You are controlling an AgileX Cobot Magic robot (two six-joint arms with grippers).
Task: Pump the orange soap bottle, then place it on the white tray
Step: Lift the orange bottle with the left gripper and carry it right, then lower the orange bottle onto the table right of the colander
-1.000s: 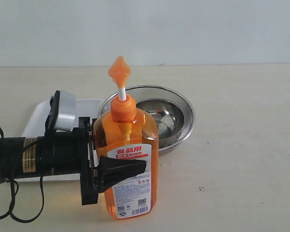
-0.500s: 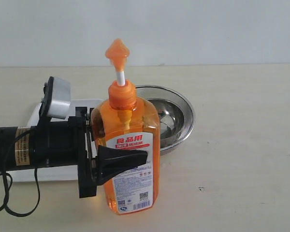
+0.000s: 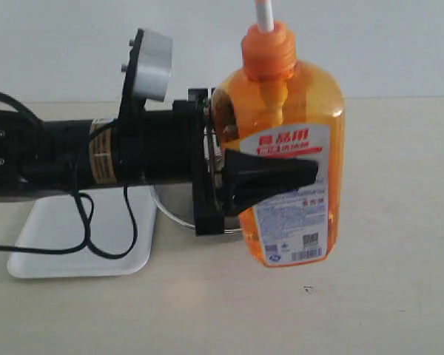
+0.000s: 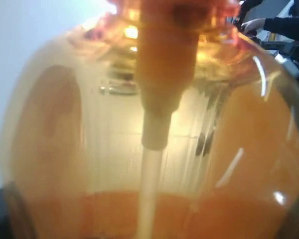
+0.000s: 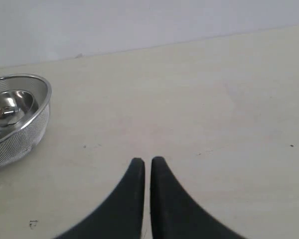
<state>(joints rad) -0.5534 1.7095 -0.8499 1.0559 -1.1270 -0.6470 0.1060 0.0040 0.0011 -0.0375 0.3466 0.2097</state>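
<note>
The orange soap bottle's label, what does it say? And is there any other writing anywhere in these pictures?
"良品用": red characters above the red band of the label on the orange soap bottle, as best it reads.
Small print and codes lower on the label: too small to read.
Yellow sticker on the left arm: too blurred to read.
Wrist views: no text.

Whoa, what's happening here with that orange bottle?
The robot's left claw is clamped around the orange soap bottle, holding it upright above the table. The white tray lies under the arm; the bottle is not yet on it. The right claw is shut and empty, near a metal bowl.
</note>
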